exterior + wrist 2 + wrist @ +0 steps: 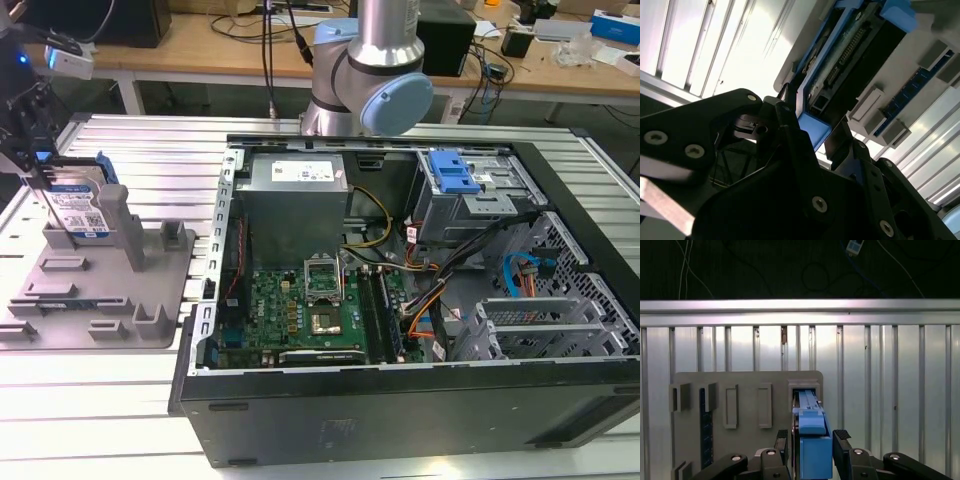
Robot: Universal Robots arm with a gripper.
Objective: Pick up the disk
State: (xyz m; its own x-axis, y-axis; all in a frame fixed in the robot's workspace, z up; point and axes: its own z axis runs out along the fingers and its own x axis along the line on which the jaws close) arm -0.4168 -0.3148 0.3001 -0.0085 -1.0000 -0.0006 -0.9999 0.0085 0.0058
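Silver metal faces and a blue plastic edge frame make up the disk [75, 208]. It stands on edge in a slot of the grey holder tray [110, 300], at the tray's corner toward the exterior view's left, with the tray's upright posts [125, 225] just beside it.

Handling (a judgement from appearance):
- The disk is likely rigid and dense for its size, so it should not flex in a grip.
- Its flat faces look smooth and could slip under light pressure.
- It is probably sensitive to shock. The connector [847, 47] along one narrow end is best left untouched.
- The soundest hold is across the thickness, on the blue frame at the edge farthest from the holder tray, centred so that the disk does not swing.

The gripper [42, 180] hangs directly above that corner of the holder tray. In both wrist views its jaws straddle the disk's upper edge. In the first wrist view the disk [812, 445] shows edge-on between the pads [842, 436], and the pads stand on either side of the frame with a gap still showing. The gripper [812, 436] therefore reads as still open around the disk.

In the exterior view the disk's lower edge sits in the holder tray's slot, so the lift is not yet made.

An open computer case [400, 300] stands beside the holder tray, toward the exterior view's right.
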